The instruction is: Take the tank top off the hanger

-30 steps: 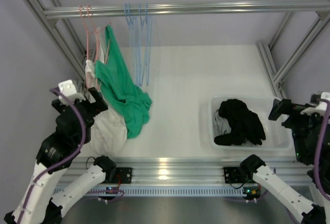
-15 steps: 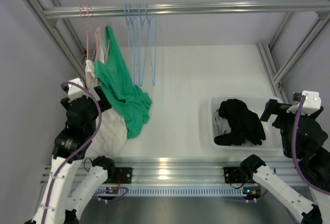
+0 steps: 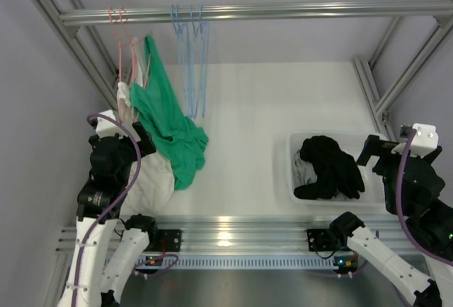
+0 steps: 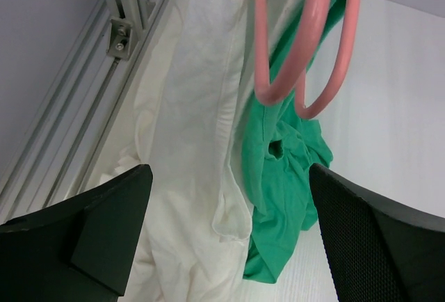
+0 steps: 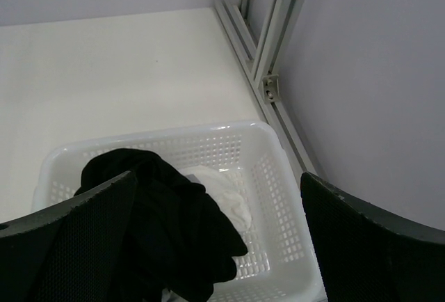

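A green tank top [image 3: 167, 124] hangs from a pink hanger [image 3: 132, 51] on the rail, its lower part bunched on the table. A white garment [image 3: 151, 180] hangs beside it on another pink hanger. In the left wrist view the white garment [image 4: 186, 142] fills the middle, the green top [image 4: 286, 177] is to its right, and the pink hanger loops [image 4: 306, 51] are above. My left gripper [image 3: 140, 138] [image 4: 229, 246] is open and empty, right by the white garment. My right gripper [image 3: 372, 151] [image 5: 215, 246] is open and empty above the basket.
Several empty blue hangers [image 3: 191, 59] hang on the rail right of the garments. A white perforated basket [image 3: 296, 195] [image 5: 229, 129] at the right holds a black garment [image 5: 160, 225] and a white cloth [image 5: 224, 196]. Aluminium frame posts [image 3: 85, 59] stand close on the left and right.
My left arm has moved in closer to the hanging garments. My right arm shifted left and down over the basket. One blue hanger swung out and came back.
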